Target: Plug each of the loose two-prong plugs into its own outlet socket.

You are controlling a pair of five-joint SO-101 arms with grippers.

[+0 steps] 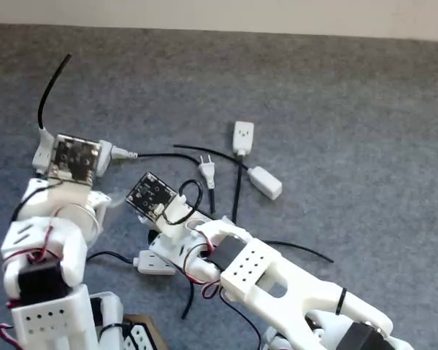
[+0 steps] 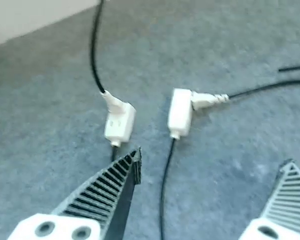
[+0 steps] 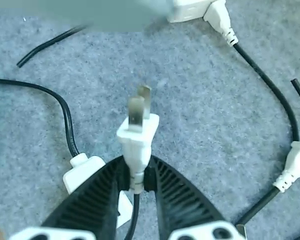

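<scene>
surface: grey carpet, with black cords strewn over its middle.
right gripper: fingers narrow, clamped on the neck of the held plug.
held plug: white, two prongs, pointing away from the wrist. It is lifted off the carpet, left of centre and toward the near edge.
near socket: white, on the carpet just beside and below one right-gripper finger, with a cord leading off it.
left gripper: wide, nothing between the fingers, hovering over the carpet by the left edge.
first socket: white, ahead of the left gripper, with a cord running off it toward the far edge.
second socket: white, beside the first socket but apart from it.
side plug: white, touching the end of the second socket. Cannot tell if it is fully seated.
loose plug: white, flat on the carpet near centre, with nothing gripping it.
far socket: face up with slots showing, beyond centre toward the far edge.
angled socket: lies askew, near the loose plug on its right-edge side.
</scene>
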